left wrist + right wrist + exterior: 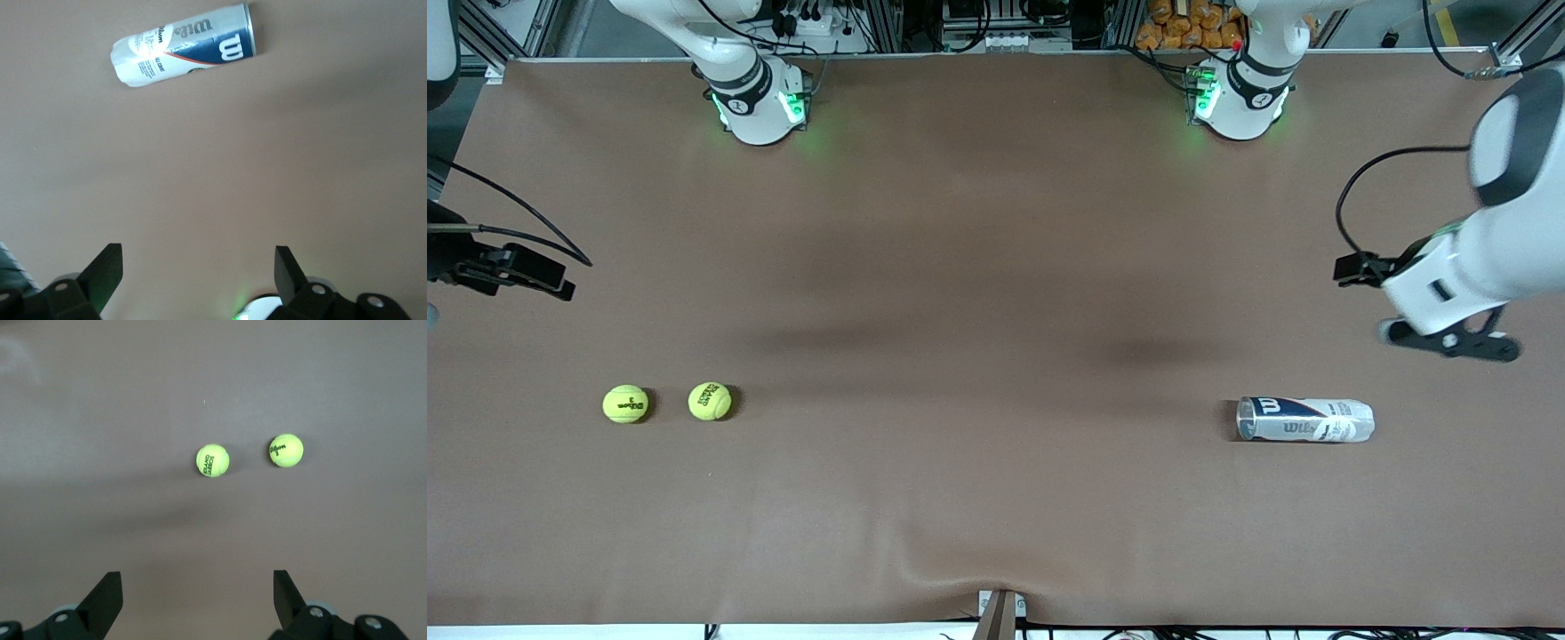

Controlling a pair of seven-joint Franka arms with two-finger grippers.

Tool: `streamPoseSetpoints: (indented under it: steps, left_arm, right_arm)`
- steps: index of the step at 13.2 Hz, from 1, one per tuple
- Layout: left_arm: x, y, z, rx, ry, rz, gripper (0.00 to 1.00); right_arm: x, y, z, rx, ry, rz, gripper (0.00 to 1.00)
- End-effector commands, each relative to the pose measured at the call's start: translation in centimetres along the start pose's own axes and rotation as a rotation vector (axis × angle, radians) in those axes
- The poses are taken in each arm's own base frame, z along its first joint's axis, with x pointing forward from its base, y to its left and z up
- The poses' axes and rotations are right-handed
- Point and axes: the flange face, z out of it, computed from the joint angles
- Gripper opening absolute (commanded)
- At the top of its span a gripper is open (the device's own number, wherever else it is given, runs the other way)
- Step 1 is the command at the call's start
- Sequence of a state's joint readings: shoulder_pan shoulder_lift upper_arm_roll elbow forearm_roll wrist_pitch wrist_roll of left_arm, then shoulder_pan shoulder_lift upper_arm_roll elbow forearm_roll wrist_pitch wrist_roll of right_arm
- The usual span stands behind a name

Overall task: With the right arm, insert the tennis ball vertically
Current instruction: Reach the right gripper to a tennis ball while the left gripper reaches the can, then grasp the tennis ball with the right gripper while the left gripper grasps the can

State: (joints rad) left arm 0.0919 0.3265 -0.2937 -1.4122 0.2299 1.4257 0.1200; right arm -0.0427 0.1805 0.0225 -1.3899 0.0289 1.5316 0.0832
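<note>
Two Wilson tennis balls lie side by side near the right arm's end of the bench: one (625,404) closer to that end edge, the other (710,401) toward the bench's middle, not touching. The Wilson ball can (1305,420) lies on its side near the left arm's end, roughly level with the balls and well apart from them.

The right gripper (197,600) hovers at the right arm's end edge, jaws spread wide and empty, both balls in its wrist view. The left gripper (199,277) hangs over the left arm's end of the bench, jaws likewise apart, holding nothing.

Risks, as judged:
- The can is lying flat; a vertical insertion cannot proceed until it is stood upright and steadied, and it may roll when touched.
- Whether its mouth is open cannot be told.
- The balls sit close together; a descending finger could nudge the neighbour and send it rolling.
- A round ball pinched off-centre may squirt free.
</note>
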Motion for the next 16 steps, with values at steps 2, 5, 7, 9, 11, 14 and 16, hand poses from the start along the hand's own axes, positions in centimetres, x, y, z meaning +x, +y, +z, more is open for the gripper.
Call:
streamPoseSetpoints:
  steps: [2, 5, 7, 9, 11, 14, 16]
  left_arm:
    - [4.4, 0.0, 4.3, 0.077, -0.016, 0.314, 1.0]
    - [8.4, -0.8, 9.1, 0.17, -0.031, 0.553, 1.0]
    - [10.5, -0.7, 12.3, 0.214, -0.053, 0.674, 1.0]
    - [12.5, 0.3, 15.5, 0.267, -0.081, 0.784, 1.0]
    - [14.5, 2.0, 19.1, 0.307, -0.114, 0.854, 1.0]
    - [16.3, 3.0, 22.7, 0.345, -0.105, 0.909, 1.0]
    - [17.1, 3.4, 24.7, 0.352, -0.091, 0.933, 1.0]
  right_arm:
    - [2.7, -1.6, 7.0, -0.024, -0.116, 0.027, 1.0]
    - [4.7, -2.4, 11.8, -0.042, -0.148, 0.019, 1.0]
    - [6.9, -2.5, 16.3, -0.039, -0.144, 0.023, 1.0]
    - [8.4, -2.2, 20.3, -0.049, -0.144, 0.01, 1.0]
    - [9.5, -2.3, 23.7, -0.086, -0.137, -0.011, 1.0]
    - [9.4, -2.1, 27.6, -0.078, -0.131, -0.119, 1.0]
    - [9.6, -2.1, 28.6, -0.063, -0.093, -0.163, 1.0]
